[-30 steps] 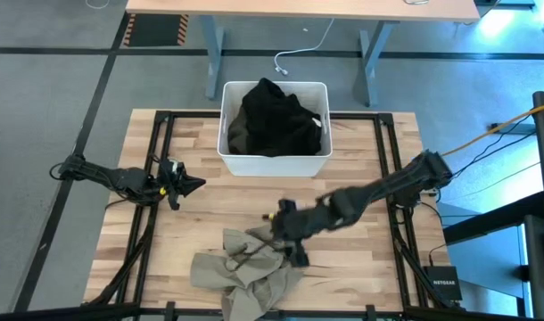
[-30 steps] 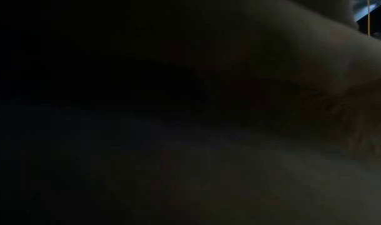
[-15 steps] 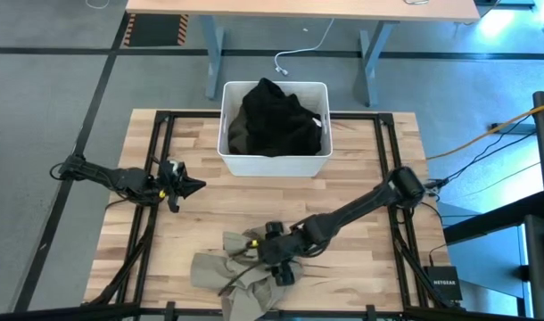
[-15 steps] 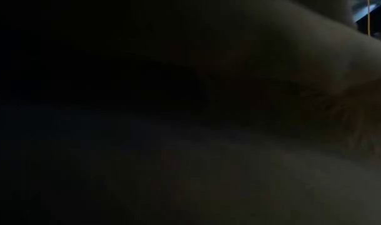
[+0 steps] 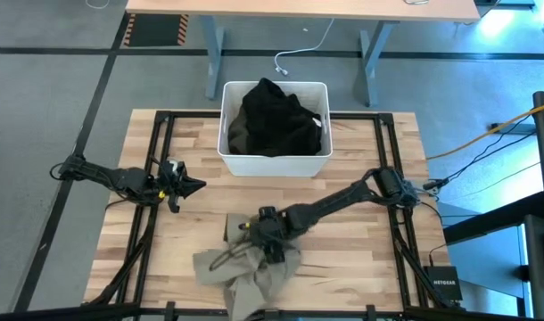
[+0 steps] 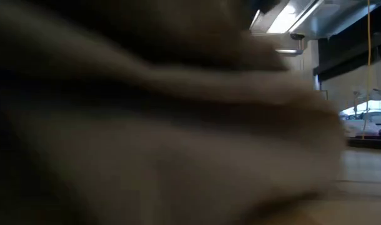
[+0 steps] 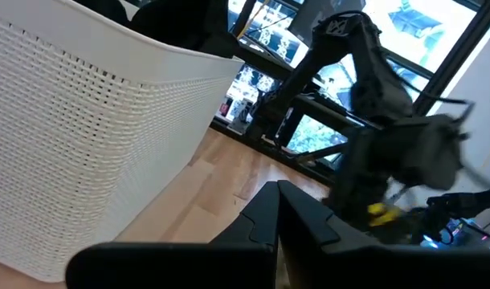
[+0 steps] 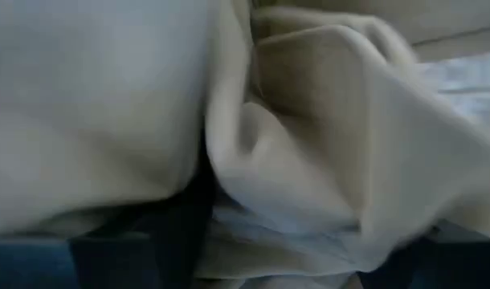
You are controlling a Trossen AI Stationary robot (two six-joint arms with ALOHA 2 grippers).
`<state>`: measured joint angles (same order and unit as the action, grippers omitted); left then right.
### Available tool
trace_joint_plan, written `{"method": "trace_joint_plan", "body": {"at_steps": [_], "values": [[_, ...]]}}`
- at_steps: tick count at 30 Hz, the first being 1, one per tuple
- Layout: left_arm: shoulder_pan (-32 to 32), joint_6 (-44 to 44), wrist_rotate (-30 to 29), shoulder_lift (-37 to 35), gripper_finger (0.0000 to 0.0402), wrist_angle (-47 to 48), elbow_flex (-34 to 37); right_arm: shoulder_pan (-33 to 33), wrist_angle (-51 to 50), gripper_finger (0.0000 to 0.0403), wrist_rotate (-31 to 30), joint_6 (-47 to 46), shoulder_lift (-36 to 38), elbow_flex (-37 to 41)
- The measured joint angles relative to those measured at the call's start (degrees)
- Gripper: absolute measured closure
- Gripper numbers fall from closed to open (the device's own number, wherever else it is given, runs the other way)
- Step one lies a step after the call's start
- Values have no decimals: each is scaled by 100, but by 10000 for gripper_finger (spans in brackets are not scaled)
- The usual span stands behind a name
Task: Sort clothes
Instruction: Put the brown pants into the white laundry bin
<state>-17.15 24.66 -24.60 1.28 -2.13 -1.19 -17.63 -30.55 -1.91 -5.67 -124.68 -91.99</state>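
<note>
Right gripper [image 5: 254, 239] low on top edge of khaki-beige garment [image 5: 250, 272], fabric bunched under and around it; can't tell if fingers grip. Left gripper [image 5: 193, 185] closed, well apart.

A white perforated plastic bin [image 7: 84, 136] fills much of the left wrist view, with dark fabric [image 7: 181, 20] showing above its rim. The left gripper [image 7: 279, 233] has its two dark fingers [image 7: 309, 221] pressed together over the light wooden tabletop [image 7: 221, 172]. Farther off, the right arm [image 7: 357, 72] reaches down to blurred beige cloth [image 7: 426, 152].
</note>
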Motion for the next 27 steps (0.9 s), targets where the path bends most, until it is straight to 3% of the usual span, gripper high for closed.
{"method": "trace_joint_plan", "body": {"at_steps": [4, 8, 14, 21, 27], "values": [[0, 38, 0, 0, 400, 0, 0, 334, -72, 169, 88, 16, -298, -29], [0, 41, -3, 0, 400, 0, 0, 542, -212, 233, 43, 121, -484, -44], [0, 42, -2, 0, 400, 10, 0, 656, -719, 370, -898, -214, -471, -45], [-7, 222, -2, 0, 400, 27, -2, 391, -1119, 370, -2203, -281, -107, 43], [-7, 237, 28, 0, 400, 33, -2, 274, -1088, 370, -2380, -284, 766, 42]]}}
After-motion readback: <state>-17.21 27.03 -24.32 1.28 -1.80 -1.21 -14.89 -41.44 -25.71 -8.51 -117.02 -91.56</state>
